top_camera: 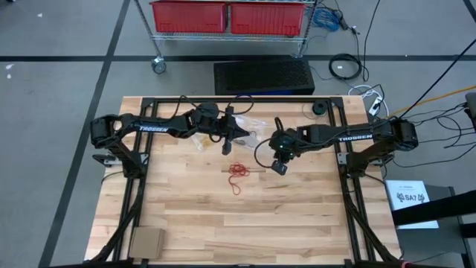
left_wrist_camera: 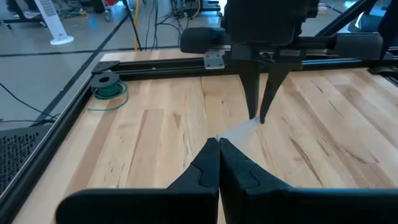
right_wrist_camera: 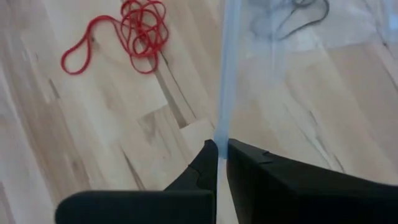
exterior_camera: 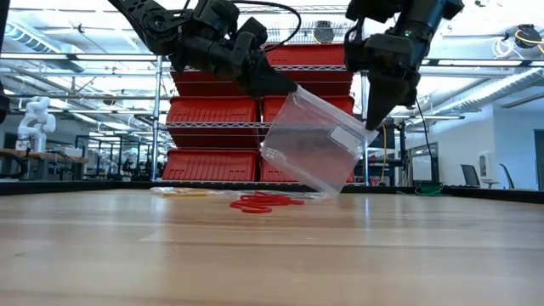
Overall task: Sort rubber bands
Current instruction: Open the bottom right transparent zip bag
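A clear plastic bag (exterior_camera: 316,140) hangs tilted between my two grippers over the table's middle. My left gripper (exterior_camera: 287,88) is shut on its upper left part, and my right gripper (exterior_camera: 371,121) is shut on its upper right corner. The bag's lower corner sits close to the tabletop; whether it touches, I cannot tell. A loose tangle of red rubber bands (top_camera: 238,173) lies on the wood just in front of the bag. Dark bands (right_wrist_camera: 298,15) show through the clear plastic. Yellowish bands (top_camera: 199,140) lie in another clear bag at the left. My left gripper pinches the bag's top edge (left_wrist_camera: 231,134) between its two shut fingers, coming slightly downward from the table's left. The bag hangs below and slants down toward the right. My right gripper pinches the bag's thin edge (right_wrist_camera: 222,127) at the upper right corner between its two shut fingers. The fingers point steeply down from above. The plastic runs away from the fingertips as a narrow strip.
The table's black frame rails (top_camera: 223,98) run along the far side and both ends. A flat cardboard piece (top_camera: 146,242) lies at the near left corner. A green cord coil (left_wrist_camera: 109,87) sits on the wood just inside the rails at the far right. Bare wood lies near the front.
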